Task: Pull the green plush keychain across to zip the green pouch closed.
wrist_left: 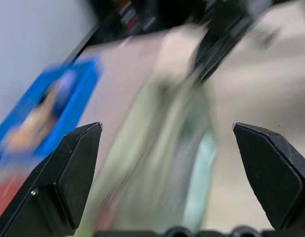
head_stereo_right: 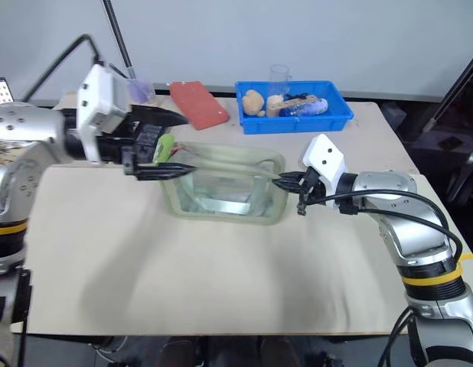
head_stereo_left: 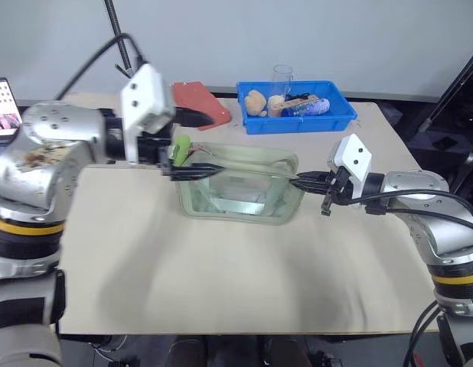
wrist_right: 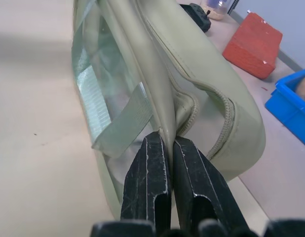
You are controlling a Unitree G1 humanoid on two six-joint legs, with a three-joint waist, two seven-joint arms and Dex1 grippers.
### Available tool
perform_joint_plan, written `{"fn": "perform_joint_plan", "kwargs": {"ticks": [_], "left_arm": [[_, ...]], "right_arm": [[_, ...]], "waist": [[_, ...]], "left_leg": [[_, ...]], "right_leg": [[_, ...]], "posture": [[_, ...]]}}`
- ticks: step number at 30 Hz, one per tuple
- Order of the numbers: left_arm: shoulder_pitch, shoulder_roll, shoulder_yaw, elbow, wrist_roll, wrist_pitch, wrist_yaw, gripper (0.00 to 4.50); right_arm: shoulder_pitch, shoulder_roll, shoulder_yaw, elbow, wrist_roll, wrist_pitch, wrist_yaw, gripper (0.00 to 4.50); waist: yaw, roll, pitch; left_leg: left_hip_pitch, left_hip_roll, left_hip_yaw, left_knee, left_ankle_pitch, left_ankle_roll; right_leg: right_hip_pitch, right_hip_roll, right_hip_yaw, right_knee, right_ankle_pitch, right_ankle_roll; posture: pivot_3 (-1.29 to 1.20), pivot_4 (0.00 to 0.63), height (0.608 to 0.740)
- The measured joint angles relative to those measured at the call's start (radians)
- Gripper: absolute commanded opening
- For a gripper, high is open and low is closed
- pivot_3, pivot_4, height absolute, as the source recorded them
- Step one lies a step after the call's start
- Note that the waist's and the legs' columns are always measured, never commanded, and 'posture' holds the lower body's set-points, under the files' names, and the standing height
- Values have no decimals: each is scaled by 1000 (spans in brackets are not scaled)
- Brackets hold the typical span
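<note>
- Sage-green fabric, head views: the green pouch (head_stereo_left: pixel 238 186) lies mid-table on the beige table (head_stereo_left: pixel 221 267), its long top running between the two arms. The right gripper (head_stereo_left: pixel 307 182) is clamped on the pouch's right end, presumably as an anchor so the bag cannot slide when the zipper is drawn. At the opposite end, the green plush keychain (head_stereo_left: pixel 180 147) pokes up at the pouch's left end, just beside the left gripper (head_stereo_left: pixel 192 170), whose fingers are spread and hold nothing. A blue tray (head_stereo_right: pixel 294 107) of small items and a red block (head_stereo_right: pixel 199 104) sit well behind, clear of the work.
- Left wrist view: two black fingers (wrist_left: pixel 68 182) stand wide apart with the blurred pouch lying ahead between them; nothing is pinched. My reading is that this hand must close on the plush ring before any pull.
- Right wrist view: both fingers (wrist_right: pixel 150 182) are pressed together on a thin flap of the pouch's end seam, beside the strap and the curved zipper track. That tight pinch should keep the track taut, which ought to help the slider run.
</note>
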Motion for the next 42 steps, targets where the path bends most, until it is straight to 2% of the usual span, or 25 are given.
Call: {"fn": "perform_joint_plan", "kwargs": {"ticks": [6,10,21,27,34,37,39,40,42], "left_arm": [[195,23,108,46,9,-4,57,4500],[242,-51,115,53,19,-24,120,4500],[126,-131,109,265,97,-138,206,4500],[65,-196,60,416,178,-254,237,4500],[47,-246,20,458,201,-284,206,4500],[47,-248,20,458,201,-285,184,3703],[47,-251,20,458,201,-286,177,2753],[47,-251,20,458,201,-286,174,2414],[47,-251,20,458,201,-286,166,1369]], "right_arm": [[-21,2,10,36,-48,-49,21,26],[-26,15,11,38,-53,-52,27,26],[-25,20,11,34,-53,-52,33,26],[-20,18,6,29,-54,-51,31,26],[-19,17,6,14,-54,-40,29,26],[-19,13,6,13,-54,-38,28,0],[-19,11,6,12,-55,-38,26,0],[-19,11,6,12,-55,-38,25,0],[-16,10,5,9,-55,-38,22,0]], "waist": [[9,0,0],[12,0,0],[10,0,0],[10,0,0],[9,0,0],[10,0,0],[10,0,0],[10,0,0],[10,0,0]], "left_leg": [[0,0,1,0,0,0],[0,0,2,1,0,0],[0,0,2,0,0,0],[-1,0,2,1,0,0],[-1,0,1,0,0,0],[-1,0,1,0,0,0],[-1,0,1,0,0,0],[-1,0,1,0,0,0],[-1,0,1,0,0,0]], "right_leg": [[0,-2,0,-1,1,-2],[0,-2,0,-1,2,-4],[0,-1,0,0,3,-4],[0,-1,0,0,4,-3],[0,-1,0,0,5,-1],[0,-1,0,0,5,-1],[0,-1,0,0,5,-1],[0,-1,0,0,5,-1],[0,-1,0,0,5,-1]], "posture": [[0,150,740],[0,150,740],[0,150,740],[0,150,740],[0,150,740],[0,150,740],[0,150,740],[0,150,740],[0,150,740]]}}
